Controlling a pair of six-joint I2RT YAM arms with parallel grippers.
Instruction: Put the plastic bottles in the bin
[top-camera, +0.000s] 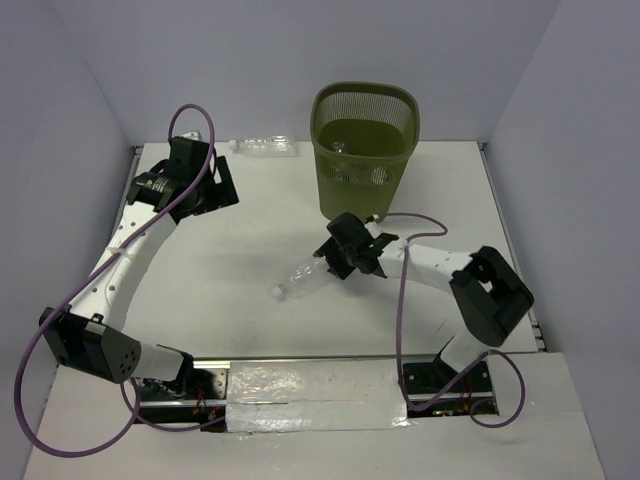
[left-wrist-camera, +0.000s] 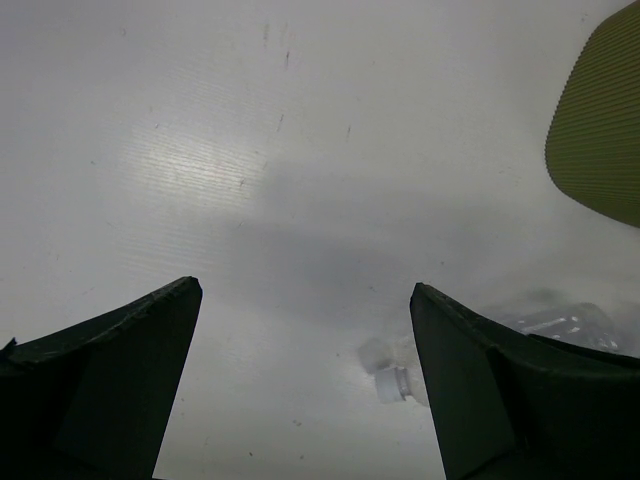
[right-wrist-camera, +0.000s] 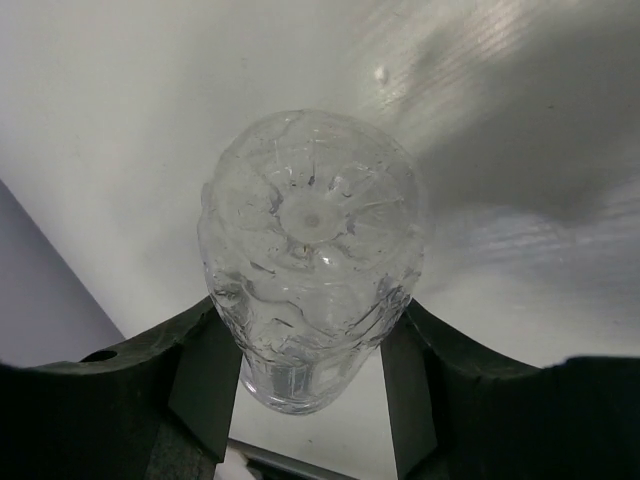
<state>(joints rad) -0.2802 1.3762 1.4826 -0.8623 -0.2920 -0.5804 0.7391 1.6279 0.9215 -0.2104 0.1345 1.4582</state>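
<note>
My right gripper is shut on a clear crinkly plastic bottle, which slants down to the left with its pale cap low over the table. In the right wrist view the bottle's ribbed base fills the space between the two black fingers, both pressed against its sides. The olive-green mesh bin stands upright just behind that gripper. Another clear bottle lies along the back wall. My left gripper stands open just left of it, with nothing between its fingers.
Something clear shows inside the bin. The bin's green mesh wall shows at the top right of the left wrist view. White walls close the table at the back and both sides. Purple cables loop off both arms.
</note>
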